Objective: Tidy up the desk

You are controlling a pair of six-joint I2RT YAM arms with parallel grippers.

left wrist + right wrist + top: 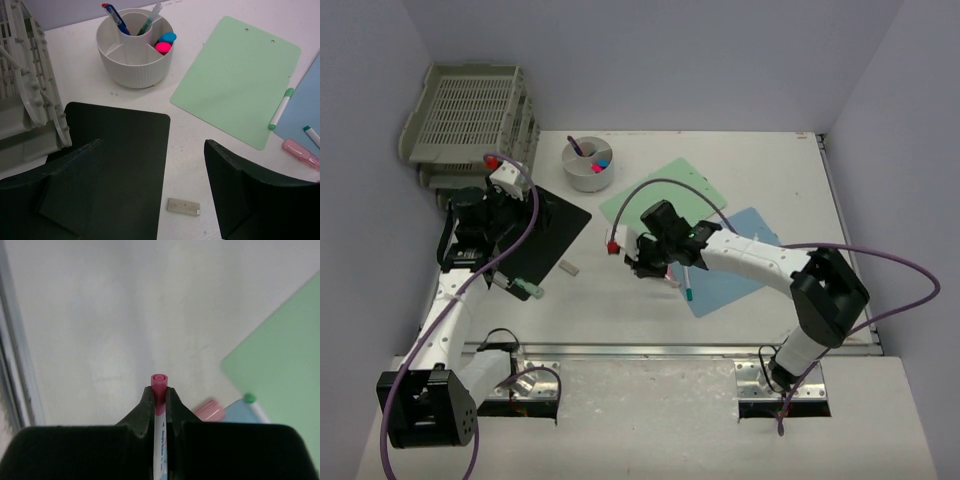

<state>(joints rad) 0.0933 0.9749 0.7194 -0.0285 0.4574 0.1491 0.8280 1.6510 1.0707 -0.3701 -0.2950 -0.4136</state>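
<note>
Part of the pink-capped pen (159,385) is hidden between the right jaws. A pink object (209,410) beside it is blurred.

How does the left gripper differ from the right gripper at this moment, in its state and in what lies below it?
The left gripper is open and empty; the right gripper is shut on a pink-capped marker. The left gripper hangs over a black sheet; the right gripper is over the bare white desk. Both have dark fingers.

No legible text; only tiny blurred print along the pink-capped pen (159,436)
</note>
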